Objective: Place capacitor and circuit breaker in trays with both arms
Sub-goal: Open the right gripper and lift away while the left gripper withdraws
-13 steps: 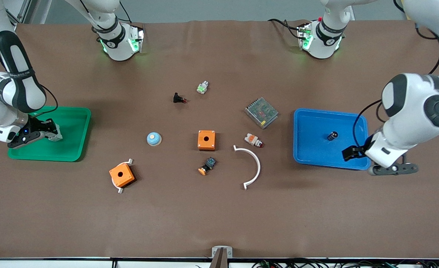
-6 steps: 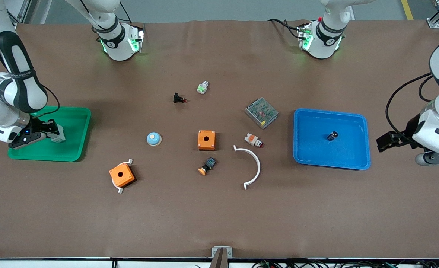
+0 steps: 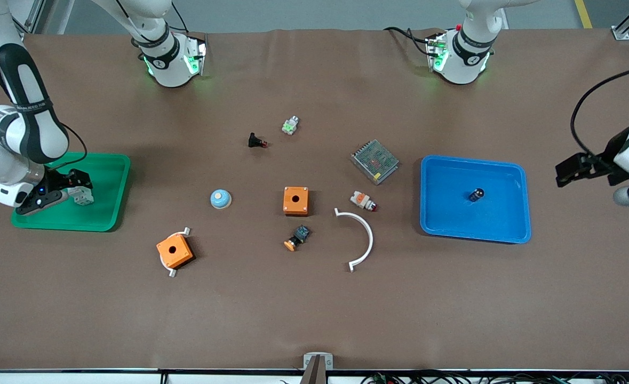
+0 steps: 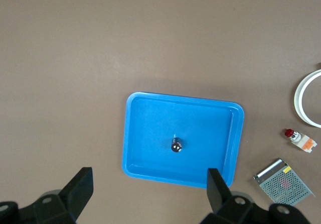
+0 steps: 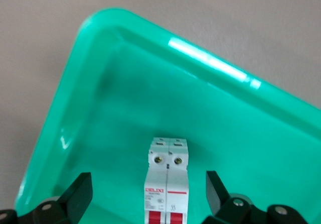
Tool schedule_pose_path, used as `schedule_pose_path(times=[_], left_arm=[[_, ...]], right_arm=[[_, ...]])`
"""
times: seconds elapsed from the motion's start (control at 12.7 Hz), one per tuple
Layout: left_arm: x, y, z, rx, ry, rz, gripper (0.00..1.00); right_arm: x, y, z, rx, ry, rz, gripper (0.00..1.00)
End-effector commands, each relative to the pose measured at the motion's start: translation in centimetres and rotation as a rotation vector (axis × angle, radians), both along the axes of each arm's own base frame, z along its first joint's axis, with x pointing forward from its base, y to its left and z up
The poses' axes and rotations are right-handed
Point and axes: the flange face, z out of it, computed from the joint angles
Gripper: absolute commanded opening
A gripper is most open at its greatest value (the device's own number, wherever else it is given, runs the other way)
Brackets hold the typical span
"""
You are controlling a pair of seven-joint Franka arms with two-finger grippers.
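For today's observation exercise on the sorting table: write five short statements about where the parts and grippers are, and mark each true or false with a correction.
1. The capacitor lies in the blue tray. True.
2. The circuit breaker lies in the blue tray. False: it lies in the green tray.
3. The right gripper is shut on the circuit breaker. False: its fingers stand open on either side of it.
4. The left gripper is open, up over the table off the blue tray's edge. True.
5. The white curved piece lies in the green tray. False: it lies on the table.
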Motion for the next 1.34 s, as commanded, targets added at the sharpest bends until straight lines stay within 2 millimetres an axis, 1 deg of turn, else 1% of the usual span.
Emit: schedule_pose_path(times=[0.0,0.16,0.24,0.39,0.47,0.55,0.63,0.71,0.79,0.86,0.94,1.02,1.1,1.18,1.26], left_arm=[[-1.8,1.6,2.6,-0.027,-0.018,-0.011,1.00],[-1.8,2.9,2.4,-0.060,-0.013,0.011,1.00],[-1.7,2.9,2.1,-0.064,-0.007,0.014,1.00],[-1.6,2.3,0.1,-0.063,0.034,0.022,1.00],[-1.6,2.3,-0.7,-0.061,0.051,0.021,1.00],[-1.8,1.8,-1.4,-0.059,0.065,0.013,1.00],[-2.0,0.6,-1.8,-0.057,0.075,-0.007,1.00],[-2.1,0.4,-1.8,-0.053,0.076,-0.009,1.00],[-2.3,-0.4,-1.5,-0.046,0.070,-0.020,1.00],[-2.4,-0.3,-1.3,-0.040,0.067,-0.014,1.00],[-2.6,-0.4,-1.0,-0.036,0.061,-0.014,1.00],[-2.6,-0.7,-0.9,-0.035,0.060,-0.021,1.00],[-2.6,-0.5,-0.8,-0.033,0.058,-0.015,1.00],[-2.5,0.1,-0.7,-0.032,0.057,-0.018,1.00],[-2.5,0.2,-0.4,-0.030,0.051,-0.022,1.00]], right_arm=[[3.0,2.8,4.7,0.009,-0.018,0.015,1.00],[5.0,5.3,7.5,0.004,-0.016,-0.022,1.00],[6.0,7.2,9.0,0.003,-0.004,-0.052,1.00],[8.0,11.1,12.7,-0.006,0.034,-0.144,1.00],[8.7,13.0,14.8,-0.014,0.046,-0.188,1.00],[9.4,15.0,16.9,-0.023,0.055,-0.234,1.00],[9.8,16.4,18.7,-0.030,0.060,-0.283,1.00],[10.0,17.8,20.2,-0.035,0.071,-0.336,1.00],[9.9,19.2,22.3,-0.037,0.078,-0.380,1.00],[9.5,20.2,24.0,-0.042,0.075,-0.410,1.00],[8.7,21.4,26.3,-0.039,0.043,-0.421,1.00],[8.0,21.7,28.0,-0.034,0.025,-0.444,1.00],[7.3,21.7,29.7,-0.030,0.007,-0.452,1.00],[6.4,21.5,31.8,-0.020,-0.021,-0.457,1.00],[5.5,21.4,33.9,-0.012,-0.052,-0.455,1.00]])
